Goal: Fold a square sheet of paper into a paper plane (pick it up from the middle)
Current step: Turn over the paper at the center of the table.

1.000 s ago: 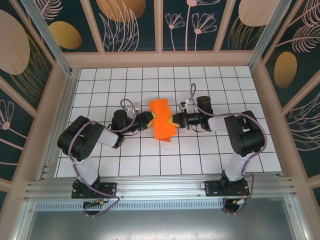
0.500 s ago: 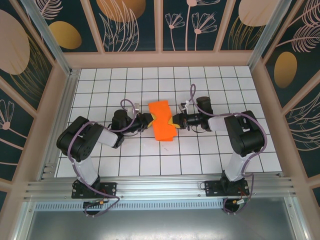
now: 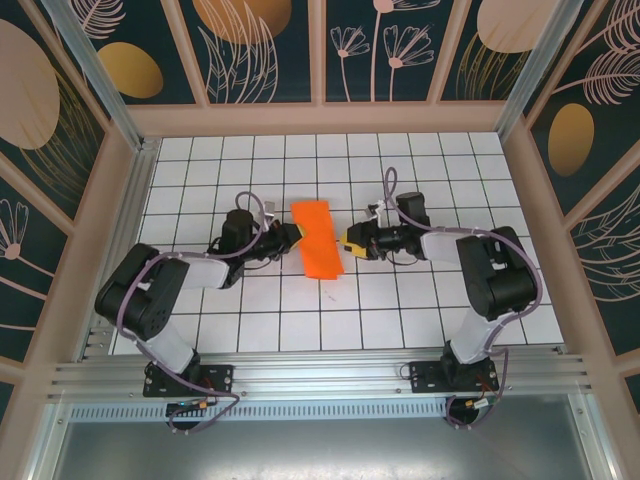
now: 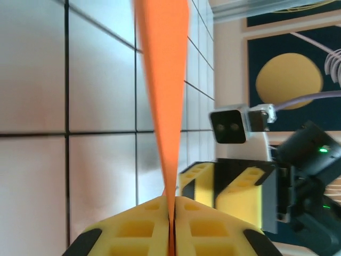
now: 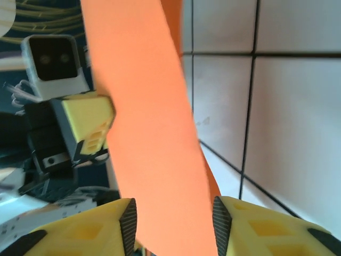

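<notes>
The square sheet of paper (image 3: 317, 238), bright orange, is folded into a narrow oblong that is held flat over the tiled table (image 3: 250, 310). My left gripper (image 3: 292, 236) is shut on its left edge. In the left wrist view the yellow pads (image 4: 149, 224) press together on the paper (image 4: 166, 96), which extends as a thin blade from the left gripper (image 4: 171, 213). My right gripper (image 3: 347, 240) stands open at the paper's right edge. In the right wrist view the paper (image 5: 144, 106) lies in the gap of the right gripper (image 5: 173, 213), with neither pad pressing it.
Wooden walls with dark patterned panels (image 3: 320, 50) ring the white gridded table. An aluminium rail (image 3: 320, 375) runs along the near edge by the arm bases. Free tiles lie behind and in front of the paper.
My right gripper has opened and let go of the paper. My left gripper has shut on its left edge. The paper now reads narrower and straighter.
</notes>
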